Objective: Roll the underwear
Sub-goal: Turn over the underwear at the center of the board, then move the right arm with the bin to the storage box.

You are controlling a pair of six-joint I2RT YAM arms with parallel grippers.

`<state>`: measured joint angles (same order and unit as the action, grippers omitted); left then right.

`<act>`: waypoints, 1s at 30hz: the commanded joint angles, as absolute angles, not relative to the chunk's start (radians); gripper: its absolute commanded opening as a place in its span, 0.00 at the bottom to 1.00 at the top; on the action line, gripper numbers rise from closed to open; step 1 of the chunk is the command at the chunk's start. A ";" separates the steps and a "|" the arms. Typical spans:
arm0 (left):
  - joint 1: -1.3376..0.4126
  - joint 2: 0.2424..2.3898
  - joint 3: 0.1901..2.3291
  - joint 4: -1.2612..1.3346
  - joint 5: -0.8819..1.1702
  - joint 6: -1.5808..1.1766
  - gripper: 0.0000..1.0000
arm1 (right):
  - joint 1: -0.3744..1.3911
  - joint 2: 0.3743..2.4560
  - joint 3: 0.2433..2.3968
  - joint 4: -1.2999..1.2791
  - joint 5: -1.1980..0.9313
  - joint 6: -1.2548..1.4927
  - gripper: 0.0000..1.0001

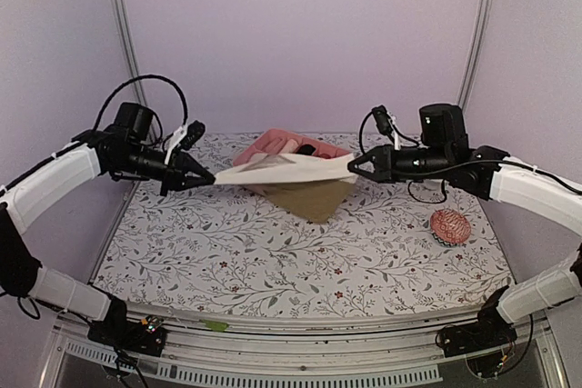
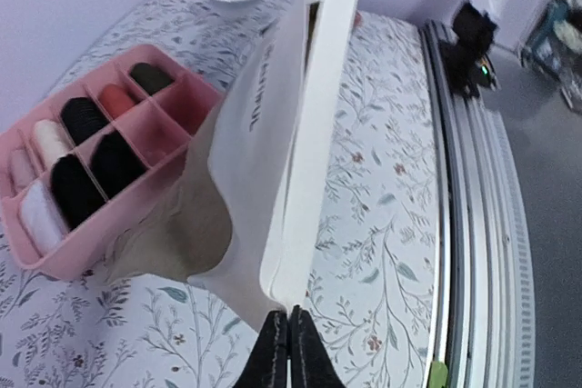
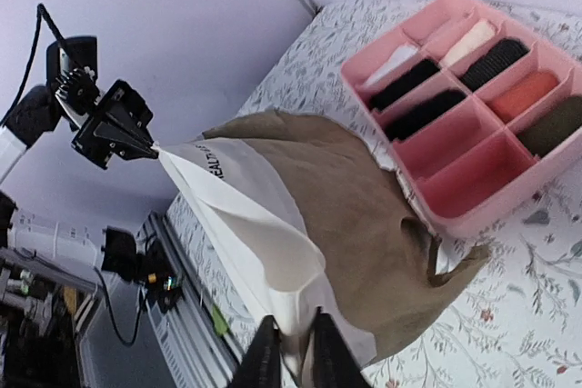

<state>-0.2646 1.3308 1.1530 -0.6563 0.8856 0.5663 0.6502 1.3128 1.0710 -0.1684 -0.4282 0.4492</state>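
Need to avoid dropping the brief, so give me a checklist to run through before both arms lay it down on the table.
1. The left gripper is shut on one end of the waistband: ok.
2. The right gripper is shut on the other end: ok.
3. The waistband is stretched between them, off the table: ok.
4. The olive-brown underwear hangs clear of the pink box: cannot tell; it overlaps the box's near corner in the right wrist view.
5. Bare table in front of the box: ok; the patterned ball lies off to the right.
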 commanded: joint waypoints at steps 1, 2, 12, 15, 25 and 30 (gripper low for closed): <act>-0.397 1.153 0.924 -0.958 0.888 1.118 0.31 | 0.722 1.235 0.855 -0.318 -0.605 0.385 0.49; -0.433 1.102 0.880 -0.987 0.848 1.180 0.45 | 0.734 1.208 0.816 -0.341 -0.617 0.390 0.60; -0.456 0.962 0.776 -0.714 0.732 0.977 0.88 | 0.733 1.174 0.768 -0.398 -0.442 0.409 0.87; -0.452 1.156 0.877 -0.630 0.699 0.782 0.79 | 0.731 1.346 0.871 -0.383 -0.365 0.454 0.79; -0.340 1.711 1.321 -0.541 0.634 0.416 0.57 | 0.645 1.821 1.281 -0.272 -0.409 0.593 0.60; -0.311 1.791 1.337 -0.468 0.612 0.348 0.52 | 0.656 1.996 1.410 -0.224 -0.499 0.612 0.51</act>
<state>-0.3290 1.7508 1.3197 -0.5209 0.6300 0.4541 0.6407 1.8946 1.3346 -0.2642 -0.4232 0.5793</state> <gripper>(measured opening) 0.530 0.544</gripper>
